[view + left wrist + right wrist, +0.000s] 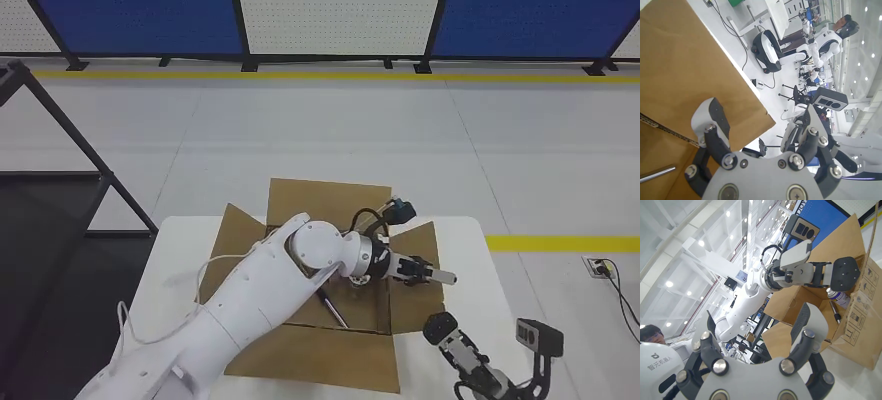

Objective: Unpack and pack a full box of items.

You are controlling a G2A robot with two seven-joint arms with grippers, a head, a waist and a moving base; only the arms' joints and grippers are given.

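The box (330, 200) stands open on the table (465, 300), its flaps folded out at 12, 3, 6 and 9 o'clock. The left arm lies across the box from 7 o'clock towards 3; the left gripper (425, 272) sits over the 3 o'clock flap (687, 66), jaws wide apart and holding nothing. In the left wrist view one finger (715, 117) lies over the flap's brown face and the other is past its edge, over the floor. From the right wrist view the dark pad (845, 274) meets the flap's torn rim, though I cannot tell whether it touches.

Inside the box a metal rod (333, 308) lies on the bottom, towards 5 o'clock; a can (839, 298) stands just beside it, cap up, near the middle of the box.

The right gripper (440, 328) hangs over the table at 4 o'clock from the box, near that flap's corner but apart from it; its jaws are apart too, with nothing between them, and they point up at the left gripper.
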